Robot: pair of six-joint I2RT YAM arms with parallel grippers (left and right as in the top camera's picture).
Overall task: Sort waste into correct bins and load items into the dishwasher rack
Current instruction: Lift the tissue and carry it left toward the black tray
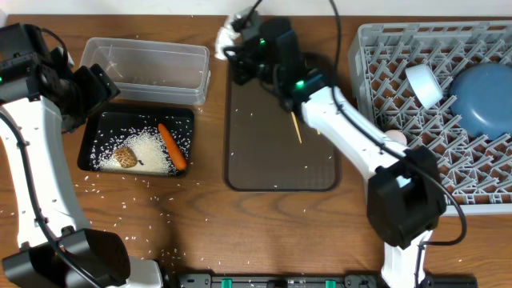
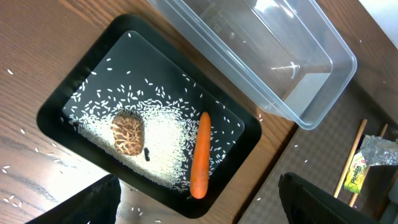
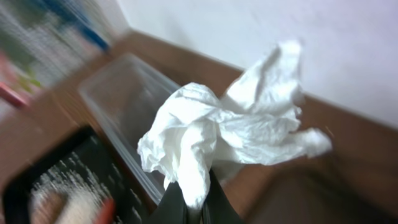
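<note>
My right gripper (image 1: 234,42) is shut on the crumpled white tissue (image 1: 227,32), holding it in the air just right of the clear tub (image 1: 148,66). In the right wrist view the tissue (image 3: 217,134) billows out above the pinched fingers (image 3: 180,208). The black tray (image 1: 104,128) holds loose rice (image 1: 148,148), an orange carrot (image 1: 172,146) and a brown lump (image 1: 124,158). My left gripper (image 2: 196,202) hangs open by the clear tub's left end, holding nothing. A foil wrapper (image 2: 367,165) and chopsticks (image 2: 353,155) lie on the brown tray.
The brown serving tray (image 1: 264,152) lies in the middle with a chopstick (image 1: 296,128) on it. The grey rack (image 1: 376,48) at the right holds a large blue bowl (image 1: 484,96), a white cup (image 1: 424,84) and a small white ball. Stray rice grains dot the table.
</note>
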